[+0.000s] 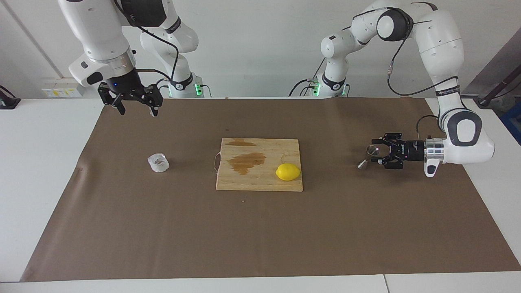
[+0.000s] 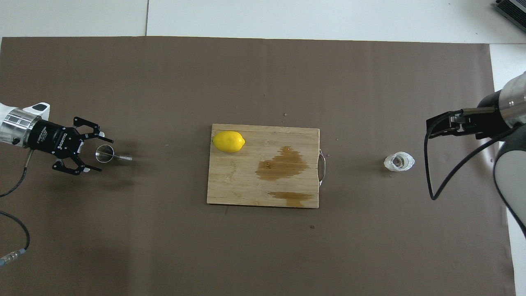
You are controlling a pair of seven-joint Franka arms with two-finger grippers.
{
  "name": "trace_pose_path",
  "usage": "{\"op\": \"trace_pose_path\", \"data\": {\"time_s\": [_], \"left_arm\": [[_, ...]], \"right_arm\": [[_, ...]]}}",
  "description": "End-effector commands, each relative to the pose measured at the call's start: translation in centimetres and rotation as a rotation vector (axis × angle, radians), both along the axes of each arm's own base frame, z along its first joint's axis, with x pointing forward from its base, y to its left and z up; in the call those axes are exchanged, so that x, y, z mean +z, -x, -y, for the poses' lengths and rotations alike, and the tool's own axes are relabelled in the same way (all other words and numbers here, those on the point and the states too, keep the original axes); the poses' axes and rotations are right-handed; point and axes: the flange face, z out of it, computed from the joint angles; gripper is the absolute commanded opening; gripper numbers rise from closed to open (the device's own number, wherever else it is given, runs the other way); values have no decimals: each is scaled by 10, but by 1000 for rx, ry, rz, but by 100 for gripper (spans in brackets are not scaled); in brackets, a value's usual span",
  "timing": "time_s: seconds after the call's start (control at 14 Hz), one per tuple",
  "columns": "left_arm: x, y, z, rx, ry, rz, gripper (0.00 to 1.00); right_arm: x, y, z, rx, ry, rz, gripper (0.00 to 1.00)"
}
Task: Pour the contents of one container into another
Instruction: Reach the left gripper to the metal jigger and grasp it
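Note:
The small whitish crinkled cup [image 1: 158,162] [image 2: 398,161] stands on the brown paper toward the right arm's end of the table. The shiny steel jigger [image 1: 367,156] [image 2: 110,154] stands upright at the left arm's end. My left gripper [image 1: 375,155] [image 2: 100,155] is held a hand's width above the paper, its fingers partly closed on either side of the jigger's upper cone, with small gaps still showing. My right gripper [image 1: 137,110] [image 2: 441,125] hangs open and empty high over the paper, apart from the cup.
A wooden cutting board [image 1: 260,183] [image 2: 230,185] with a metal handle lies in the middle, bearing wet stains [image 1: 246,162] and a lemon [image 1: 288,171] [image 2: 228,141]. Brown paper [image 1: 260,236] covers most of the white table.

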Motion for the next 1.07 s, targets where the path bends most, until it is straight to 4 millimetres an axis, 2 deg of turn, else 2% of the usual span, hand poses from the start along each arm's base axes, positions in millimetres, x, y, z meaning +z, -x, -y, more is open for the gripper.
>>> {"op": "trace_pose_path", "data": {"time_s": [0.0, 0.14, 0.43, 0.64, 0.72, 1.0], "left_arm": [[-1, 1, -1, 35, 8, -11, 68], [-1, 1, -1, 36, 7, -14, 53], [-1, 1, 0, 43, 0, -30, 45], [0, 0, 2, 38, 0, -31, 6], [2, -1, 7, 34, -1, -35, 0], [19, -7, 46, -2, 58, -73, 0]], "right_arm": [[1, 7, 10, 4, -18, -10, 100], [-1, 6, 12, 1, -18, -11, 100], [-1, 6, 11, -8, -18, -9, 100], [3, 10, 14, -3, -18, -9, 100], [4, 10, 19, -12, -18, -8, 100], [8, 11, 24, -21, -18, 11, 100]]}}
